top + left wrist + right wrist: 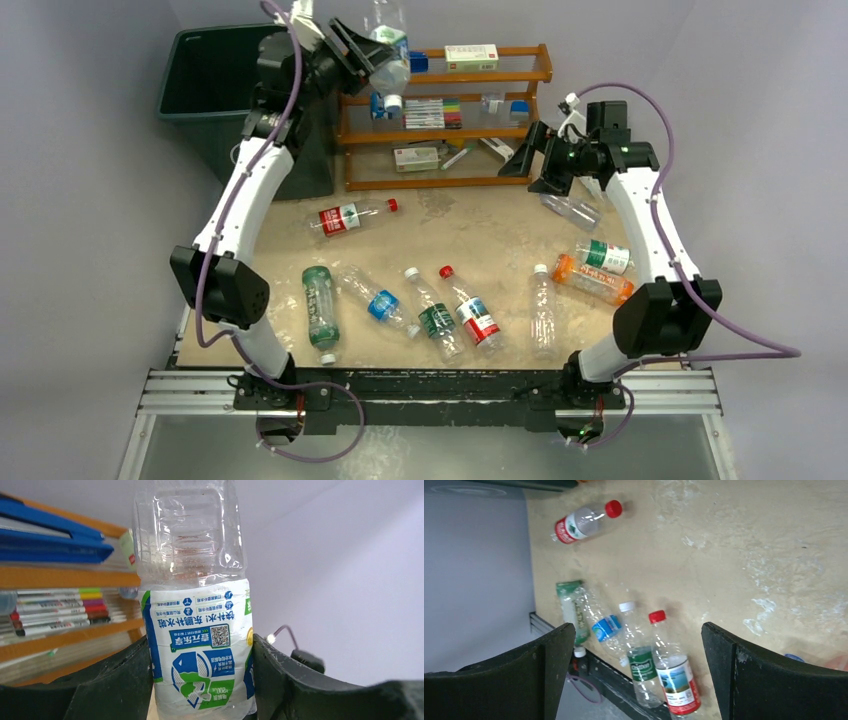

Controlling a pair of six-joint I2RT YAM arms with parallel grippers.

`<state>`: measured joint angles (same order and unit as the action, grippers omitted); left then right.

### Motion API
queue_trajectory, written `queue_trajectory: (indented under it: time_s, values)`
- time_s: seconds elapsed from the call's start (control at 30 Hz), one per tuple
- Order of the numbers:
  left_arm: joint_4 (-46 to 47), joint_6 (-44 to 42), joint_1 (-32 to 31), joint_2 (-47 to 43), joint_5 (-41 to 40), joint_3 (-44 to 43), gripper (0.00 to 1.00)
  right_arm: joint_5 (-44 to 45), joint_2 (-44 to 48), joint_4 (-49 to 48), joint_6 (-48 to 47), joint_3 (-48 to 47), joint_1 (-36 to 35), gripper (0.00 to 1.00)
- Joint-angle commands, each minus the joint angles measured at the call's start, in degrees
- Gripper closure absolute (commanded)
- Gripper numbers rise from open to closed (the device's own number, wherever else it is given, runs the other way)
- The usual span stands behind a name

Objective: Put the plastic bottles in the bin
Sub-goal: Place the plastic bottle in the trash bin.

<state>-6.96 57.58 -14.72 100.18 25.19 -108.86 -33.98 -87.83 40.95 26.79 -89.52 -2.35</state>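
Pale grey walls (760,60), sandy tabletop (470,235), wooden rack (440,183)

Left arm (235,215) raised high, forearm angled toward the far-right. Left end effector (372,62) clamped on both sides of a clear bottle (199,630), held aloft. Right arm (640,215) extended forward, wrist apparently pitched down. Right end effector (533,170) spread wide, empty.
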Motion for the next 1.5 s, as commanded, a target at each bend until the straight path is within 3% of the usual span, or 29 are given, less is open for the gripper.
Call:
queue_trajectory:
  time_s: [0.0, 0.2, 0.47, 0.73, 1.07, 1.47]
  values:
    - [9.4, 5.7, 4.0, -3.7, -1.9, -0.7, 0.46, 2.5, -1.0, 3.7, -6.5, 0.9, -1.3, 0.02]
    - [9.3, 5.7, 10.7, -2.5, -2.7, -2.5, 0.46, -0.5, -4.1, 2.9, -7.3, 3.2, -6.5, 0.06]
    - [14.2, 9.2, 19.1, -2.5, -4.0, -1.6, 0.46, 1.8, -8.3, 5.1, -10.8, 2.4, -13.2, 0.08]
    - [11.6, 4.5, 25.0, -2.9, -6.9, -1.0, 0.46, 3.4, -9.9, 7.2, -12.8, 3.8, -17.4, 0.09]
    - [-4.1, -15.1, 25.4, 0.0, -15.3, -7.6, 0.45, 6.1, -11.2, 11.0, -15.4, 3.3, -19.9, 0.1]
    - [-11.6, -28.6, 25.3, 1.5, -22.3, -8.8, 0.44, 7.3, -13.5, 10.8, -15.6, 4.2, -23.3, 0.1]
